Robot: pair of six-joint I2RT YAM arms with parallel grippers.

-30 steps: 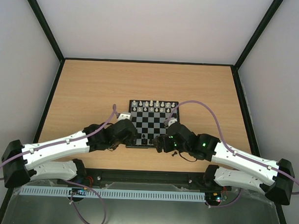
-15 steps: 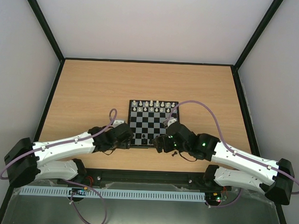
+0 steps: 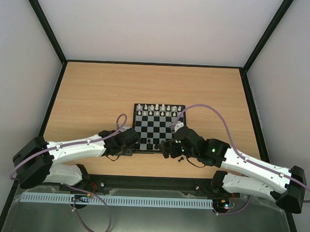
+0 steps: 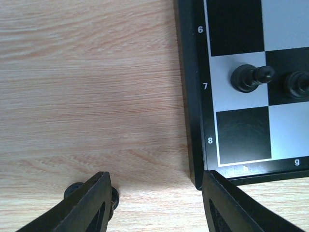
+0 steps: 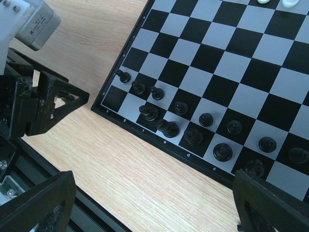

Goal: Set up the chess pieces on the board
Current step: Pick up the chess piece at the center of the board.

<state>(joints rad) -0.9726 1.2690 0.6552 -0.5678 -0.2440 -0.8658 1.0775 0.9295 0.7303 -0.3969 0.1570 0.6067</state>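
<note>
The board [image 3: 155,127] lies mid-table, with white chess pieces [image 3: 159,109] along its far rows. Black pieces [image 5: 193,136] stand in its two near rows. My left gripper [image 3: 129,144] is open and empty, low over the wood at the board's near-left corner [image 4: 195,180]. In the left wrist view [image 4: 154,209] a black piece [image 4: 72,191] lies on the table, half hidden behind the left finger [image 4: 89,203]. A black pawn [image 4: 248,77] stands on h7. My right gripper [image 3: 166,148] is wide open and empty above the board's near edge [image 5: 154,208].
The left arm's gripper [image 5: 43,101] shows at the left in the right wrist view. The table's black front rail [image 5: 58,159] runs close behind both grippers. Bare wood [image 3: 94,93] surrounds the board, with black-framed walls at the sides.
My left arm's outer part has shifted slightly inward, while its gripper stayed by the board's near-left corner. The right arm barely moved.
</note>
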